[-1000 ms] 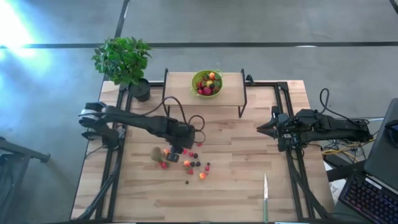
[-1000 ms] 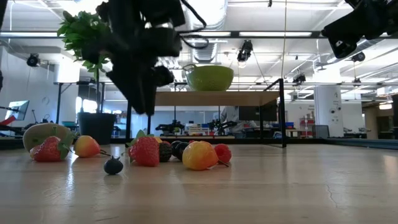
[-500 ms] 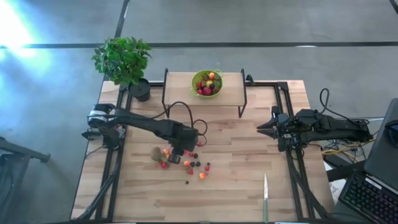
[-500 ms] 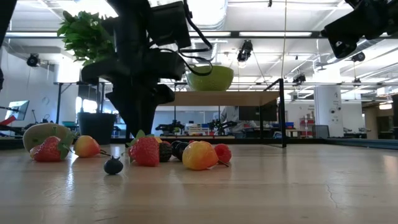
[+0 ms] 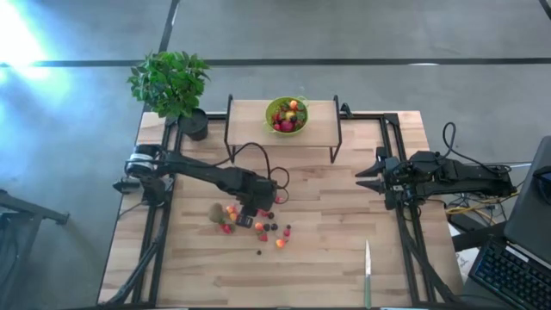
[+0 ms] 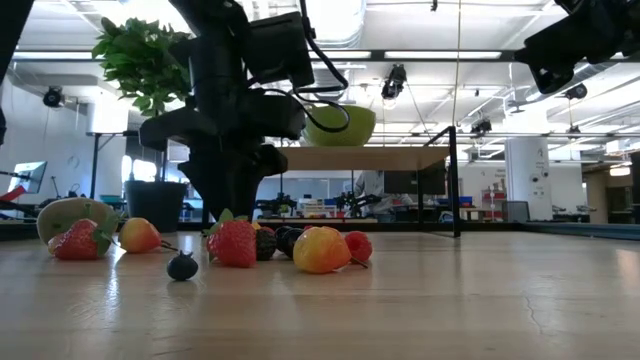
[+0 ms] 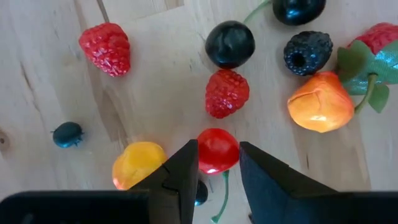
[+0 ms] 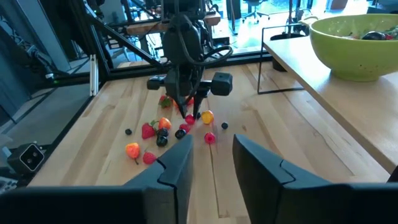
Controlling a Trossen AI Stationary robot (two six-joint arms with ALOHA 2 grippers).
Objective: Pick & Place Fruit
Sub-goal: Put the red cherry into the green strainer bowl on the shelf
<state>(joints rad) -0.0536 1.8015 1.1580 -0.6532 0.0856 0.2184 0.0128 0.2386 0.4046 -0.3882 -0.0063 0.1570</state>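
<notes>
A red cherry (image 7: 217, 151) is framed between the parted jaws of the left gripper (image 5: 247, 210), low over the table; contact cannot be confirmed. Around the cherry are seen two raspberries (image 7: 227, 93), one yellow fruit (image 7: 137, 164) and one blackberry (image 7: 308, 52). The right gripper (image 5: 368, 175) is held open well apart from it; no writing is legible.

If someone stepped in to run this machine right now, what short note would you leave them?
Left gripper: down over the loose toy fruit, fingers straddling a small red cherry, not yet lifted.
Right gripper: waiting at the table's right edge, open, empty.
Done: several fruits sit in the lime-green round bowl on the raised wooden shelf.
Left: the scattered berries and the fuzzy brown kiwi on the table.
</notes>
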